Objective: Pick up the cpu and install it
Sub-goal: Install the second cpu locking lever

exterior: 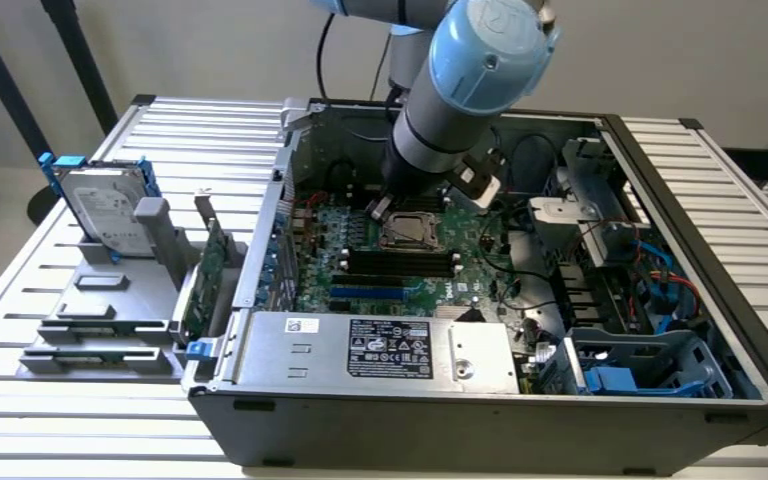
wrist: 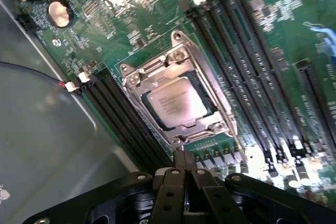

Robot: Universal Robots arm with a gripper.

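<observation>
Wrist view: the cpu (wrist: 177,103), a silver-grey square printed with faint text, is sitting in the motherboard (wrist: 262,40) socket frame (wrist: 178,98), while the fingers (wrist: 176,174) are pressing together empty just beside it. Exterior view: the arm is reaching into the open computer case (exterior: 491,420); a hard drive (exterior: 101,212) is resting on the tabletop (exterior: 37,420).
</observation>
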